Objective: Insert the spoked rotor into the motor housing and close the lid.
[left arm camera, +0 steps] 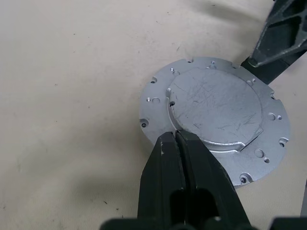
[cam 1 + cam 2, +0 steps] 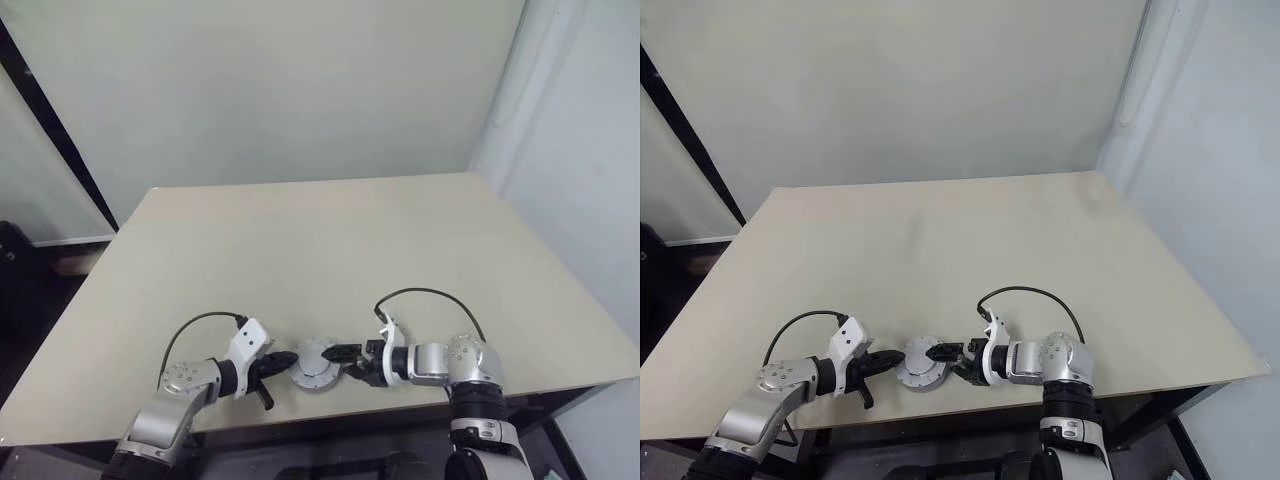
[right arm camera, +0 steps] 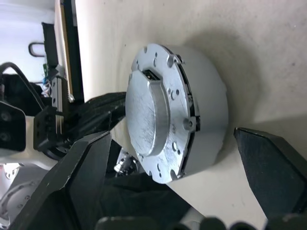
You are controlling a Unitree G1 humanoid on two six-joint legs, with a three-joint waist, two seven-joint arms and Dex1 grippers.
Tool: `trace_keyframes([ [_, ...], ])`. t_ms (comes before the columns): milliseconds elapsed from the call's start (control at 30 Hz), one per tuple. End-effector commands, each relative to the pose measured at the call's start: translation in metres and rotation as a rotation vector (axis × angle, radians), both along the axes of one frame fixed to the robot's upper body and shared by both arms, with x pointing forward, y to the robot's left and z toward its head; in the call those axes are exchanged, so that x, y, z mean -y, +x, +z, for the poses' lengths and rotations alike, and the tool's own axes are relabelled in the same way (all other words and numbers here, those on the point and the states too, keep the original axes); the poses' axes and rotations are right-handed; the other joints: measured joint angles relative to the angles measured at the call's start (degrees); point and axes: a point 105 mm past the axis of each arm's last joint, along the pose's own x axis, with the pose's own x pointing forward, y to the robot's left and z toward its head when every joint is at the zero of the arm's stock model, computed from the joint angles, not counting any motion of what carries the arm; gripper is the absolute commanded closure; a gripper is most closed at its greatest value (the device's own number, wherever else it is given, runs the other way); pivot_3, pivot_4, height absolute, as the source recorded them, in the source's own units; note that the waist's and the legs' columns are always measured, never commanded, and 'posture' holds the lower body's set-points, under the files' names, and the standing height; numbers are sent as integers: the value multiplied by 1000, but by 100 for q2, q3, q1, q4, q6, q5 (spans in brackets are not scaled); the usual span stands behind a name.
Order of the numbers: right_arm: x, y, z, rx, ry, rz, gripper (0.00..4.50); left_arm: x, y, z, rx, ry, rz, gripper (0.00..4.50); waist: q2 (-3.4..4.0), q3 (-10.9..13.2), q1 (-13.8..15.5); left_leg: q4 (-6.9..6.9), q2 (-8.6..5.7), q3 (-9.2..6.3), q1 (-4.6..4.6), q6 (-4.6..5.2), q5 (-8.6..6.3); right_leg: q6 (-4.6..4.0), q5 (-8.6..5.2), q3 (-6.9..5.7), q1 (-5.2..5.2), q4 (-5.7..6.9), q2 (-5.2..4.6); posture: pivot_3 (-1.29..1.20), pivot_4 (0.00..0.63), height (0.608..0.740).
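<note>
Both arms reach in low at the near edge, bent at the elbows, and their tips point toward each other. The left pincer (image 1: 175,136) has its two black fingers pressed tight together, with no gap. The right pincer (image 3: 184,158) has its two black fingers spread wide apart. Each wrist has a black cable looping over it.
</note>
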Motion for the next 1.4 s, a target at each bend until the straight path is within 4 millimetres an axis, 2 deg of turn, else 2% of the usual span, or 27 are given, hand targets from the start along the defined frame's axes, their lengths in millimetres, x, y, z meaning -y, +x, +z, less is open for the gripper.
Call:
trace_keyframes([
  [33,-11,4,6,11,35,-5,16,4,-4,-8,-34,5,-15,4500,0,0,-1,0,0,0,1,0,0,0,0,0,1,0,0,0,0,740],
  [333,-17,3,7,-13,69,-9,16,4,-4,-7,-30,4,-13,4500,0,0,1,1,0,0,0,0,0,0,0,0,1,0,0,0,0,740],
  [433,-16,1,6,-28,69,-5,625,5,-4,-7,-30,2,-12,4500,1,1,3,1,0,0,0,0,0,0,0,0,1,0,0,0,0,740],
  [567,-16,-2,5,-40,60,13,2072,5,-3,-7,-31,1,-12,4500,2,1,3,0,-1,0,-7,0,0,0,0,1,-1,-1,0,0,0,740],
  [700,-16,-7,4,-47,46,38,3084,5,-3,-7,-30,-2,-11,4500,4,-1,-4,-5,0,1,-7,1,0,0,0,1,-1,0,1,0,0,740],
  [767,-16,-8,4,-50,46,42,3219,6,-3,-7,-29,-6,-9,4500,5,-1,-7,-10,1,0,1,1,1,0,0,1,2,0,2,0,0,740],
  [1000,-15,-10,3,-54,38,47,3230,3,2,-5,-5,-3,29,4500,5,-1,-6,-13,1,1,-1,1,0,0,0,1,1,-1,2,0,0,740],
  [1100,-14,-10,2,-54,36,45,3230,-1,3,-1,-39,-28,45,3916,5,-2,-7,-16,1,1,-1,1,1,0,0,2,1,-1,2,0,0,740],
  [1200,-14,-11,1,-55,35,44,3231,-9,6,6,-36,-42,78,2954,5,-1,-20,-20,1,2,-3,1,0,0,0,2,-1,-4,2,0,0,740],
  [1400,-12,-10,3,-52,51,33,3231,-46,20,37,-13,-173,263,765,2,-1,-47,-36,2,1,-12,1,1,9,5,1,-13,-11,2,0,0,740],
])
